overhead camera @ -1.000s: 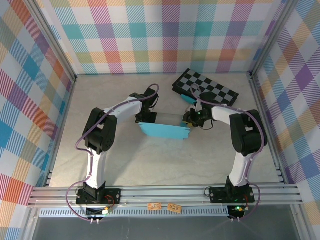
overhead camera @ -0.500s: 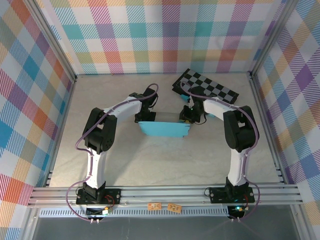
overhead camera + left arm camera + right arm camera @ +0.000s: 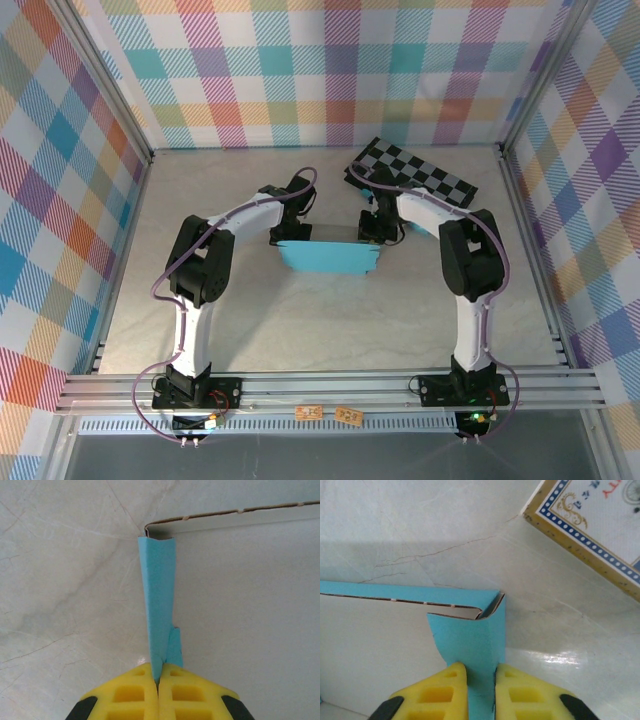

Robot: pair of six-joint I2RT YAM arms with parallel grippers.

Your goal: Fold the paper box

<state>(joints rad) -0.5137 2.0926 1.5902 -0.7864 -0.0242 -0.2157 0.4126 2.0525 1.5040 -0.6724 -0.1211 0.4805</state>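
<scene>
The paper box [image 3: 330, 258] is a teal-blue sheet with a grey-white inner side, lying mid-table with its end walls folded up. My left gripper [image 3: 283, 236] is at its left end. In the left wrist view this gripper [image 3: 159, 672] is shut on the upright teal side wall [image 3: 159, 595], beside the pale inner floor [image 3: 250, 605]. My right gripper [image 3: 375, 232] is at the box's right end. In the right wrist view its yellow fingers [image 3: 445, 692] are on both sides of the folded teal corner wall [image 3: 477, 640], and this gripper [image 3: 481, 680] is still closing on it.
A black-and-grey checkerboard [image 3: 412, 175] lies at the back right, just behind the right gripper. Its printed edge with a blue-and-gold border [image 3: 590, 535] shows close to the box corner. Plaid walls and metal rails [image 3: 330, 385] enclose the table.
The right arm has swung to the left and its jaws have narrowed onto the box's right end wall. The left gripper has kept its grip and place.
</scene>
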